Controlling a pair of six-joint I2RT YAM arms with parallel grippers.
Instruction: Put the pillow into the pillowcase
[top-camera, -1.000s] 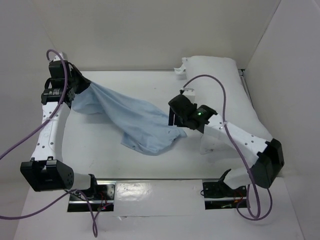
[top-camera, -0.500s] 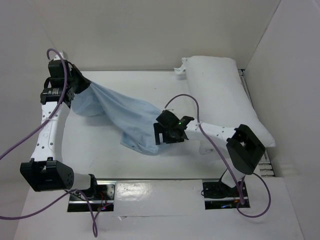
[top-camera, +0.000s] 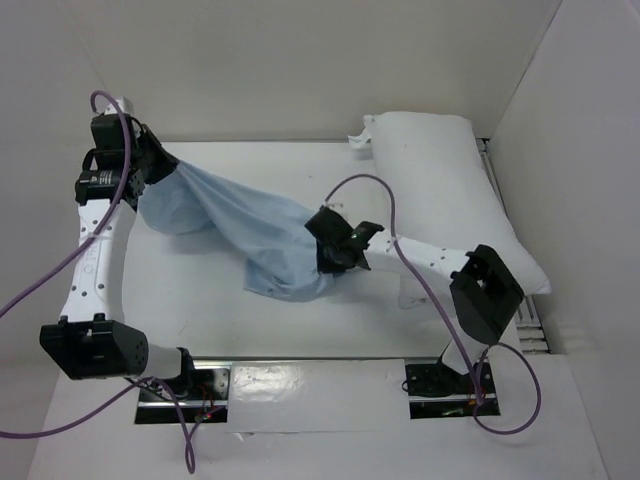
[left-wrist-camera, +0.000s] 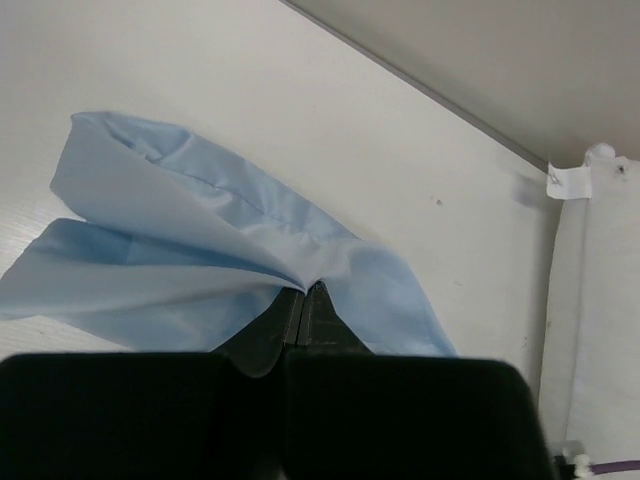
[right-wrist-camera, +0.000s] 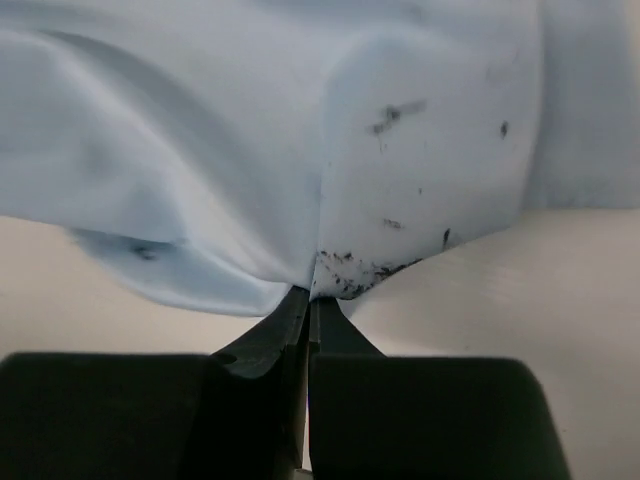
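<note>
Pillowcase (top-camera: 235, 220) stretched diagonally from upper left of frame to centre, pinched at both ends. Left gripper (left-wrist-camera: 305, 300) clamped tight on a fold of the edge at upper left. Right gripper (right-wrist-camera: 310, 297) clamped tight on the lower-right edge, tips meeting through the cloth. Pillow (top-camera: 440, 190) lies at upper right, apart from the case, neither gripper on it.

Risk: either pinch may hold both layers, so the mouth would not open when pulled. Thin cloth could also slip out under tension.

Case: limp, light blue, softly creased, dark specks near right pinch. Pillow: plump, white, rectangular, wrinkled, small tag (left-wrist-camera: 566, 181) at corner.
</note>
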